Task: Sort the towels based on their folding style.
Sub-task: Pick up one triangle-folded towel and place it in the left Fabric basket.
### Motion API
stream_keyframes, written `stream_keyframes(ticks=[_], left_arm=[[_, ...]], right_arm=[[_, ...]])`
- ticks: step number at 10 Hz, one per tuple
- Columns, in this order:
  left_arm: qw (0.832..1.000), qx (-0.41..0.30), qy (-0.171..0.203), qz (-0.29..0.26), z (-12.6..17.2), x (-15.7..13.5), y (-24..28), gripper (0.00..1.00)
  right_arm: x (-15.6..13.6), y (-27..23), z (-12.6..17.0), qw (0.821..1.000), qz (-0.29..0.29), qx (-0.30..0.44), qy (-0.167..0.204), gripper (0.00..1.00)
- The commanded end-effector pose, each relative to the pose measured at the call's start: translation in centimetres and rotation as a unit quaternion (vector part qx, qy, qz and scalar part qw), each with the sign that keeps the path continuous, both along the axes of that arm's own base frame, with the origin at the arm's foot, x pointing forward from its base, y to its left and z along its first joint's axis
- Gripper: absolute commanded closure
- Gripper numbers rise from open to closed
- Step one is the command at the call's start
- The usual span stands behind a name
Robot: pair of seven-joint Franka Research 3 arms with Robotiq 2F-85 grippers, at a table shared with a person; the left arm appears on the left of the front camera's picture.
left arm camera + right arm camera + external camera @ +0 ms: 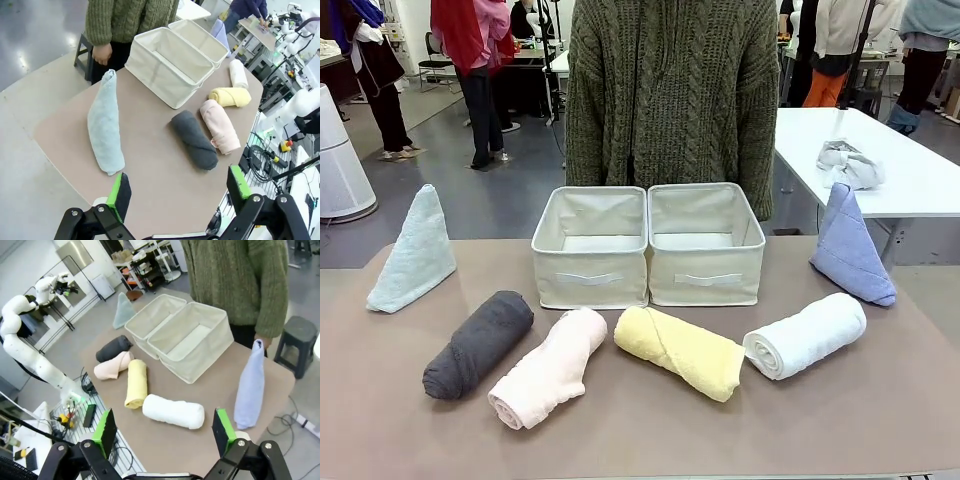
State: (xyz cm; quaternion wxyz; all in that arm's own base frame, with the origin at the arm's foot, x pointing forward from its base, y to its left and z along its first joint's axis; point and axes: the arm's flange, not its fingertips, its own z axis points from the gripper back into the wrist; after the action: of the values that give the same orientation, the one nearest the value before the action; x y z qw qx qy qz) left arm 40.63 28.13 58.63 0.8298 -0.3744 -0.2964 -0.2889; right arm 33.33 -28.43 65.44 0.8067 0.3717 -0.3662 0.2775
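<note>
The four rolled towels lie in a loose row along the near half of the desk [640, 440]. From the left edge toward the right they are the dark grey roll [478, 344], the pale pink roll [548, 368], the yellow roll [680, 352] and the white roll [805, 335]. The grey and pink rolls lie just beside each other. The yellow roll's end comes close to the white one.

The two cone-folded towels stand point up, well apart from each other. The pale teal cone [413, 252] is toward the far left corner. The light blue cone [850, 250] is by the right edge, just beyond the white roll.

Between the cones, at the middle of the far edge, two cream fabric bins sit side by side with their walls touching: the left bin [588, 285] and the right bin [705, 280]. A person in a green knit sweater [670, 90] stands just behind them.

Past the far right corner, a crumpled grey-white rag [850, 165] rests on a second, white desk.

The left claw [179, 187] hangs over the left end of the desk with its jaws wide apart. The right claw [165, 425] hangs over the right end, jaws likewise wide apart.
</note>
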Motion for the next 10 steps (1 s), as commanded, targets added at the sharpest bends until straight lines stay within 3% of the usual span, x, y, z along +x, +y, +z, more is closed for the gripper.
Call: stream_keyframes(ticks=[1,10], left_arm=[[1.000,-0.001,0.000,-0.002,-0.09,-0.21,0.01,0.00],[1.000,-0.001,0.000,-0.002,-0.09,-0.21,0.01,0.00]], right_arm=[[-0.67,-0.14,-0.02,1.000,0.012,-0.007,-0.001,0.00],[-0.67,-0.14,-0.02,1.000,0.012,-0.007,-0.001,0.00]])
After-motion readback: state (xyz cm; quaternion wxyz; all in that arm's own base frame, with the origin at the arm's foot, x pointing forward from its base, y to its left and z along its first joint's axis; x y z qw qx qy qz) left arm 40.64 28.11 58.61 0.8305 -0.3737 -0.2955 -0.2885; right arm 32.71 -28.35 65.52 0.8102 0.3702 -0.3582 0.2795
